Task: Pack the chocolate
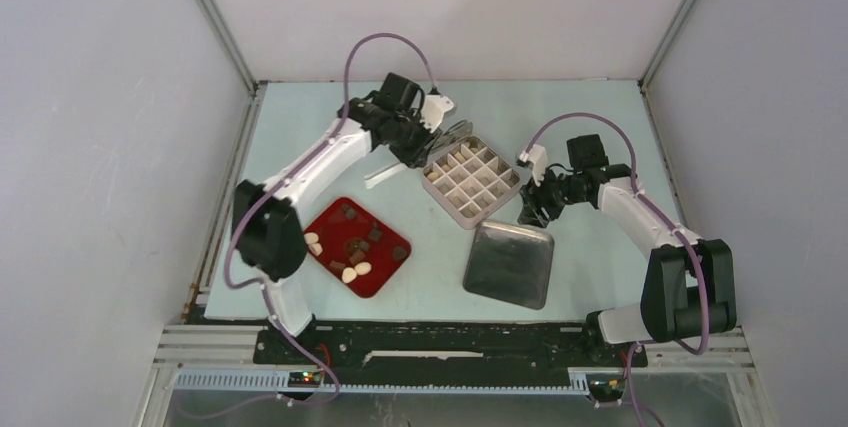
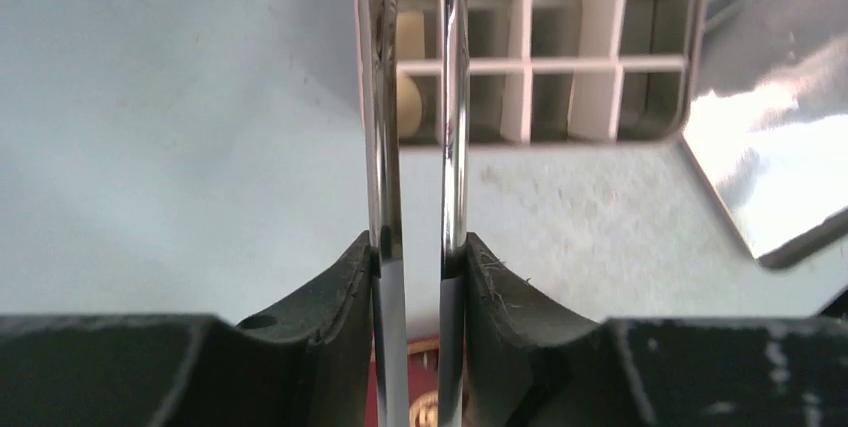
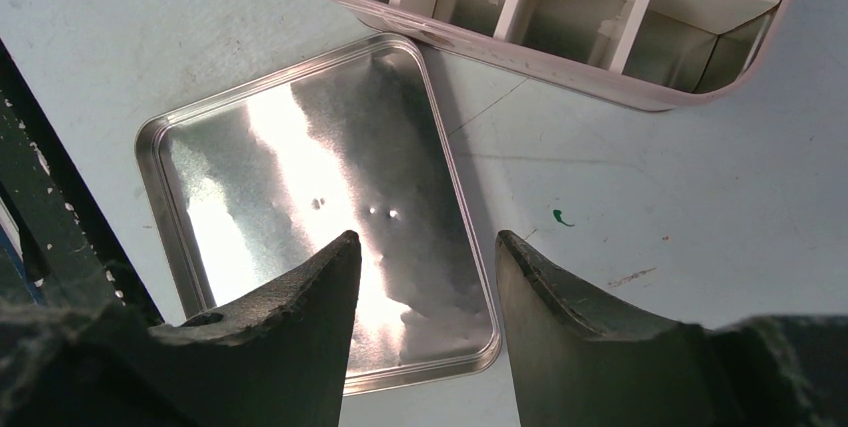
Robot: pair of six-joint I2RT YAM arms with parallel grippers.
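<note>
Plain pale walls [image 1: 450, 7] close in a pale blue table [image 1: 430, 257].
A metal lid [image 1: 510, 264] lies beside a grid box [image 1: 470, 180]. The chocolate [image 1: 350, 272] sits on the red tray [image 1: 378, 277]. The left gripper [image 2: 420, 257] clamps tongs [image 2: 452, 97]; the right gripper [image 3: 425, 257] is spread apart above the lid.

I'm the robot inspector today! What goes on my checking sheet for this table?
Surface: pale table, scuffed, with a small green mark.
Job's things: cream and dark chocolate lies on the red tray. The grid box cells look mostly empty. The tin lid lies beside the box.
Clutter: none on the table.
Grippers: left gripper is shut on the metal tongs, which point at the box. The right gripper is open above the lid.
Cables: a purple cable loops over each arm.
Surroundings: white walls, metal rails, a black beam.
</note>
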